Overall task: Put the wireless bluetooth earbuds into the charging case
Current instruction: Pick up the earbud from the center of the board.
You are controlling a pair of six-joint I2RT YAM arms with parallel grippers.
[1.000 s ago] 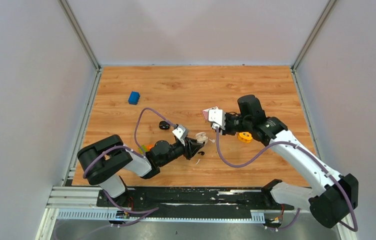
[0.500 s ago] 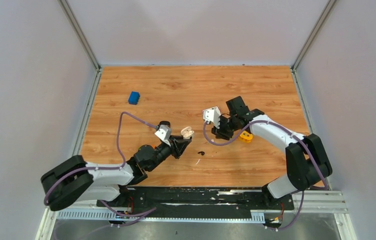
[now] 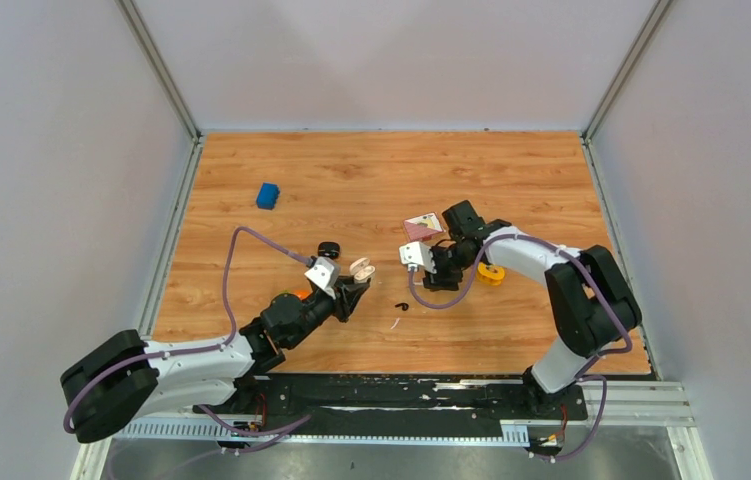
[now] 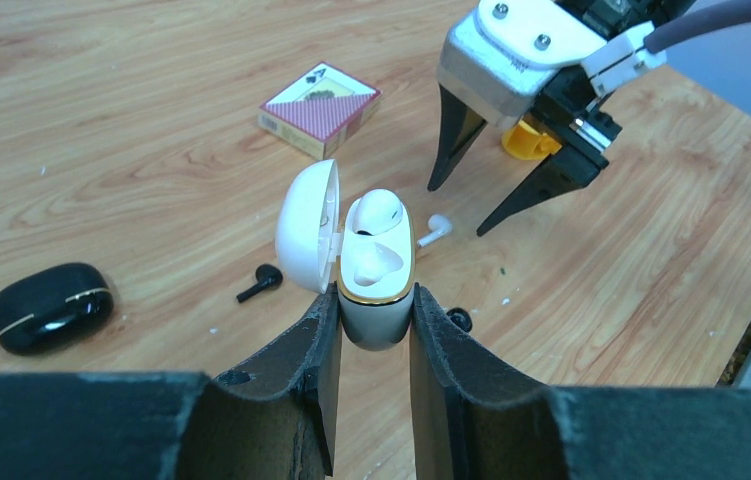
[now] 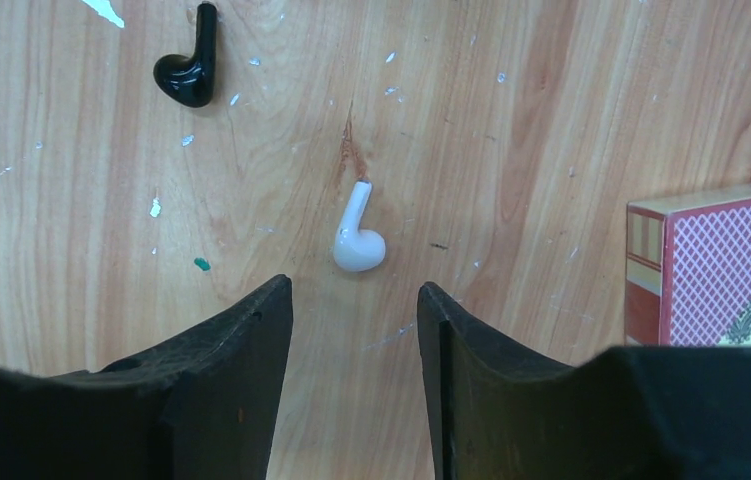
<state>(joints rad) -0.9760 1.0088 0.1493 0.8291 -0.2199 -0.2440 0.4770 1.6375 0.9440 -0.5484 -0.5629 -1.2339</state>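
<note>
My left gripper (image 4: 373,300) is shut on a white charging case (image 4: 376,300) with a gold rim, held above the table with its lid open. One white earbud (image 4: 379,210) sits in the case. A second white earbud (image 5: 358,237) lies on the table just ahead of my open, empty right gripper (image 5: 353,295), which hovers low over it. It also shows in the left wrist view (image 4: 435,230) by the right gripper (image 4: 457,210). A black earbud (image 5: 189,62) lies further off, one (image 4: 259,283) left of the case, and one (image 4: 459,319) behind my finger.
A black closed case (image 4: 49,305) lies on the table to the left. A red playing-card box (image 4: 321,102) lies behind the right gripper, a yellow ring (image 3: 491,273) to its right, and a blue block (image 3: 268,195) at the far left.
My left arm has moved to the left, still holding the open case. My right gripper has moved down, close over the white earbud.
</note>
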